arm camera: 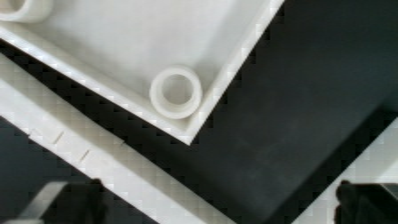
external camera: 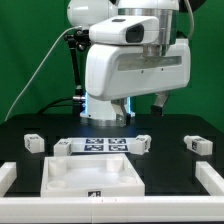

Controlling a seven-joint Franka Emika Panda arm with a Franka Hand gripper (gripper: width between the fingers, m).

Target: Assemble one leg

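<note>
While no leg has yet been lifted, the hand (external camera: 119,113) hangs well above the worktop (external camera: 165,135), in front of the marker board (external camera: 104,145). In the wrist view its dark fingertips (arm camera: 50,203) sit far apart at the frame's edges with nothing between them, so I judge it spread wide and empty. Four alike blocks lie loose on the worktop. One leg (external camera: 140,143) lies just beside the marker board's end on the exterior view's right, and a second leg (external camera: 62,147) lies at the opposite end. A third leg (external camera: 33,141) and a fourth leg (external camera: 198,143) lie well apart to either side. None of them shows in the wrist view. The tabletop (external camera: 95,178) lies hollow side up in front of the marker board, presumably so that its corner sockets face upward to take the legs. The wrist view shows two round sockets, one at a corner and one cut off by the frame's edge, both unfilled. The spacing between the legs probably leaves room for the fingers to close on one without nudging its neighbours. The task looks to be at its start. The next move calls for settling on a leg, squaring the fingers across it and lifting it so it can meet a socket. So small a block could easily tip or slip in the grasp.
</note>
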